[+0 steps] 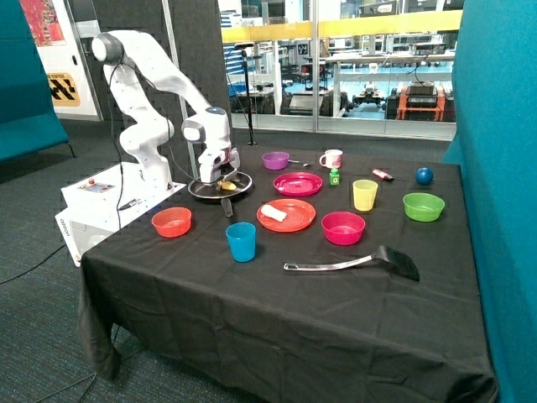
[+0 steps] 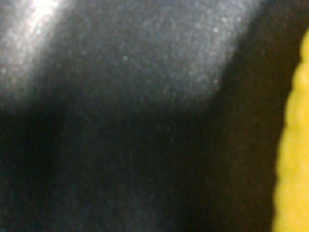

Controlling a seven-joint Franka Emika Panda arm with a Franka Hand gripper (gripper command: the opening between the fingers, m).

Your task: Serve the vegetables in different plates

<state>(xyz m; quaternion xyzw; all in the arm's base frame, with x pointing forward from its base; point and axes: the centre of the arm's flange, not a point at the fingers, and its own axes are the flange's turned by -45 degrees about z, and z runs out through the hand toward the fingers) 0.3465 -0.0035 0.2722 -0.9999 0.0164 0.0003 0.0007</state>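
My gripper (image 1: 221, 178) is lowered into the black frying pan (image 1: 204, 191) near the robot's base, right at the yellow elongated vegetable (image 1: 227, 185) that lies in the pan. In the wrist view the yellow piece (image 2: 293, 150) fills one edge, very close, against the dark pan floor (image 2: 125, 121). The whitish oblong vegetable (image 1: 273, 212) lies on the orange-red plate (image 1: 295, 220) in front of the pan. The magenta-pink plate (image 1: 298, 183) beside the pan holds nothing.
Around the plates stand a red bowl (image 1: 171, 222), a blue cup (image 1: 241, 241), a pink bowl (image 1: 343, 227), a yellow cup (image 1: 365, 195), a green bowl (image 1: 423, 206) and a purple bowl (image 1: 275, 159). A spatula (image 1: 352, 264) lies near the table's front.
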